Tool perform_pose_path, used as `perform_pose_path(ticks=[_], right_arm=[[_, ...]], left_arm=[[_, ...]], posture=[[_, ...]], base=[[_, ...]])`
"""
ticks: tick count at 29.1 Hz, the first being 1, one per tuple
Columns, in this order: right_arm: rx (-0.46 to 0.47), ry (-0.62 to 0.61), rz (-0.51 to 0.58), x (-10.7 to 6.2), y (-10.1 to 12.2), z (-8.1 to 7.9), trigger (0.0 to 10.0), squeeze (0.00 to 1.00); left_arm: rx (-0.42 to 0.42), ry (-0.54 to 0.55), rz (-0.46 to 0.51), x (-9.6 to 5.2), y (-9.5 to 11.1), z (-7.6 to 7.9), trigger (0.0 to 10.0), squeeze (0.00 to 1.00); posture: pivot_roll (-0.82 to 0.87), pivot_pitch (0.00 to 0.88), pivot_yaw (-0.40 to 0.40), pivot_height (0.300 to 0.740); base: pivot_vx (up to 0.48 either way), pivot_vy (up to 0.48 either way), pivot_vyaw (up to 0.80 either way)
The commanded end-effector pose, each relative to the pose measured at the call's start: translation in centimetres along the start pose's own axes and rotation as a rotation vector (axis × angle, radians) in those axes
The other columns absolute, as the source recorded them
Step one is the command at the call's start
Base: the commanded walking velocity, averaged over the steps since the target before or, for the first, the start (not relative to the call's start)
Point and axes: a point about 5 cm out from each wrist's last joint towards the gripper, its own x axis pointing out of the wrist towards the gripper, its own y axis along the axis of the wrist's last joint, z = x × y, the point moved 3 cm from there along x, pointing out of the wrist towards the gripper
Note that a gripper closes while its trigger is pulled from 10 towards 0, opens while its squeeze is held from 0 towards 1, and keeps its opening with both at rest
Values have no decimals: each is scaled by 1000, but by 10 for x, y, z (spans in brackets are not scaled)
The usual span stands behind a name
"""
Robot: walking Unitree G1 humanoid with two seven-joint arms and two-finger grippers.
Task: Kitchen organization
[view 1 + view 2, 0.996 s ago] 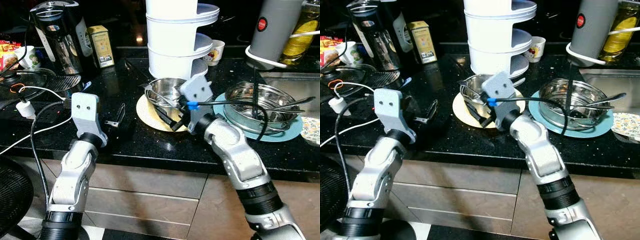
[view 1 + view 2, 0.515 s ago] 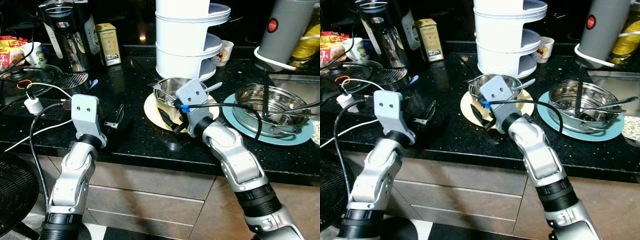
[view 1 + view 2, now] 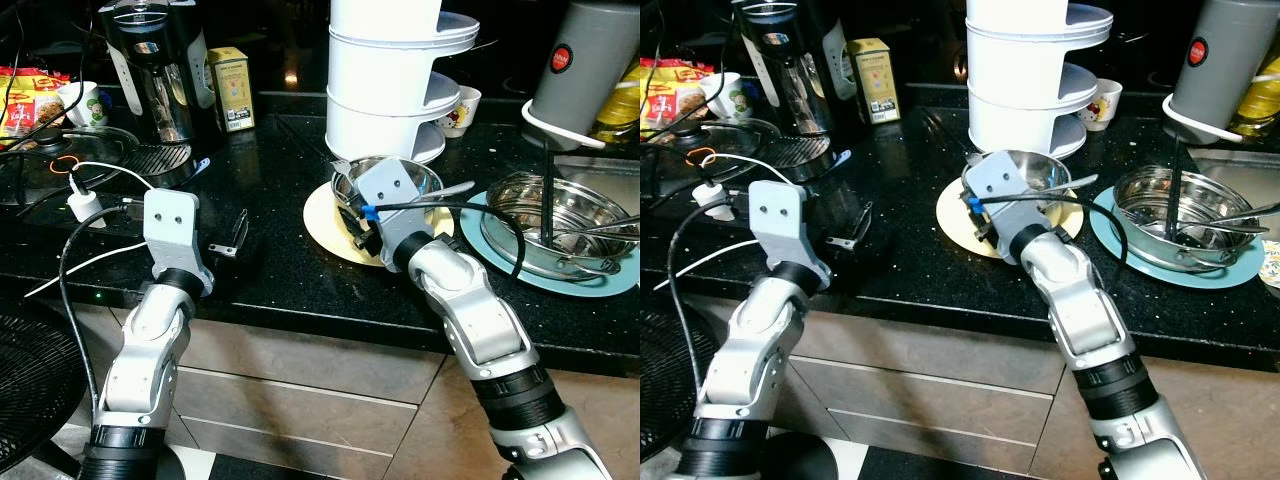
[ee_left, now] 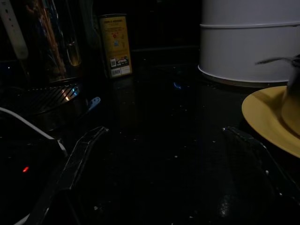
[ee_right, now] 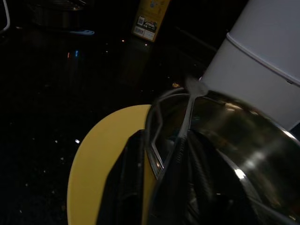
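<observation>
While bent at the elbow over the counter edge, reached forward with the right gripper (image 5: 161, 164) to the near rim of the steel bowl (image 3: 385, 180). Had a fork's handle between two black fingers (image 5: 129, 180), closing onto it. Found the bowl on the yellow plate (image 3: 330, 220), with the fork (image 3: 450, 190) sticking out over its far side. Held the left gripper (image 4: 159, 159) low above the black counter (image 3: 270, 270), fingers spread wide apart and gripping nothing.

Stood before a dark, shiny, speckled stone top with grey drawers below. Saw a tall white stack of round tiers (image 3: 395, 80) right behind the bowl. Saw a coffee machine (image 3: 155, 70), a yellow tin (image 3: 232, 90) and a white charger with its cord (image 3: 80, 205) off to the left. Saw a second steel bowl (image 3: 555, 215) on a round blue plate (image 3: 500, 255) to the right, near a grey jug (image 3: 585, 65).
</observation>
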Motion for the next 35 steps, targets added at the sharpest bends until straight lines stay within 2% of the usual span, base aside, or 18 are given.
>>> perform_pose_path(ticks=[1, 16, 21, 23, 35], right_arm=[[24, 18, -51, 2, -9, -4, 0, 0], [92, 2, -2, 4, 3, -3, 0, 0], [195, -6, 74, 4, 15, -1, 0, 0], [305, -3, 149, 2, 26, 0, 0, 0], [439, -11, 183, 2, 29, 5, 0, 0]], left_arm=[[-1, 3, -8, 1, -3, 0, 10000, 0], [2, 4, -16, 0, -4, -1, 10000, 0], [2, 5, -16, 0, -4, -1, 10000, 0], [1, 2, -18, -1, -4, 0, 10000, 0], [3, -4, -14, 1, -3, 0, 10000, 0]], posture=[[9, 0, 12, 740], [14, 0, 15, 740], [13, 0, 15, 740], [15, 0, 15, 740], [13, 0, 21, 740]], base=[[0, 0, 0], [0, 0, 0], [0, 0, 0], [0, 0, 0], [0, 0, 0]])
